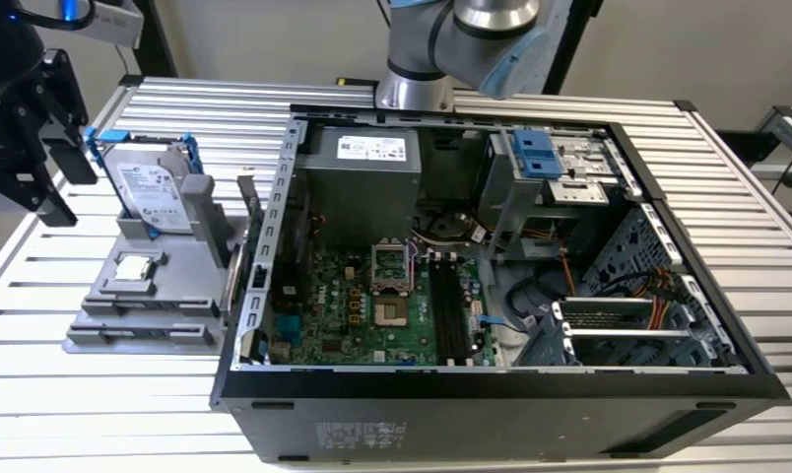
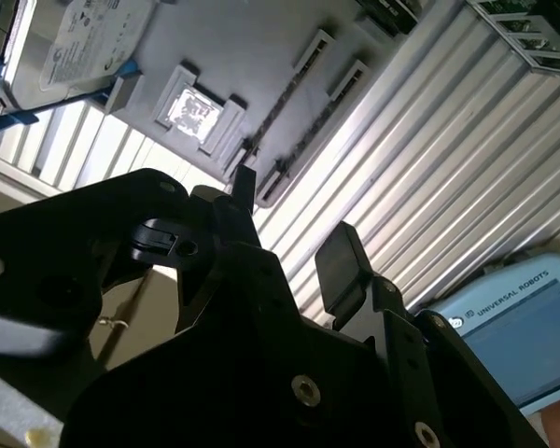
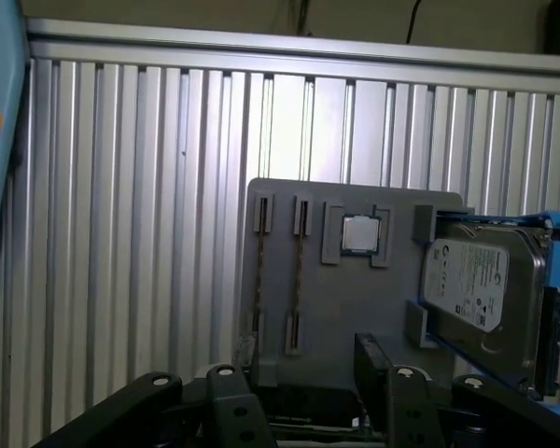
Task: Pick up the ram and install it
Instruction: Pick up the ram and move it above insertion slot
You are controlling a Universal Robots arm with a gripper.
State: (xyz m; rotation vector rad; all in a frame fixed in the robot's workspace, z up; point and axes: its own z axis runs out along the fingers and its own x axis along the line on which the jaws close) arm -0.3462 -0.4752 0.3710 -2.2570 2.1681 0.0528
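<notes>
1. Short of the flat grey plastic parts tray [image 3: 355, 299], hanging over a ribbed aluminium table [image 3: 121, 233]: black two-fingered gripper [image 3: 303, 373], jaws standing wide apart, gripping nothing, with bare tray showing through the gap in the first wrist view.
2. Ahead of the fingers and clear of them: thin, long blue-green ram [image 3: 298, 273], standing on edge in a narrow slot of the tray, beside a second parallel slot.
3. Running lengthwise along that slot, straight away from the gripper in the first wrist view; judging by this, lining up with the gap, the closing direction crossing the stick's thin faces.
4. Being the only arm here, leaving no nearer hand to choose.
5. Further along the tray: small square silver processor chip [image 3: 361, 233] sitting in its recess just beside the slots, then a silver hard drive in a blue frame [image 3: 476, 289] standing at the far side.
6. Sitting just beside the tray in the exterior view, toward the exterior view's right: open black computer case [image 1: 501, 414], holding a green motherboard [image 1: 357, 315] with long black memory slots [image 1: 451, 310], well apart from the ram.
7. Carrying print: white label on the hard drive, white sticker on the grey power supply [image 1: 369, 148], lettering on a light-blue pendant [image 2: 513, 336]; leaving the wording unread.
</notes>
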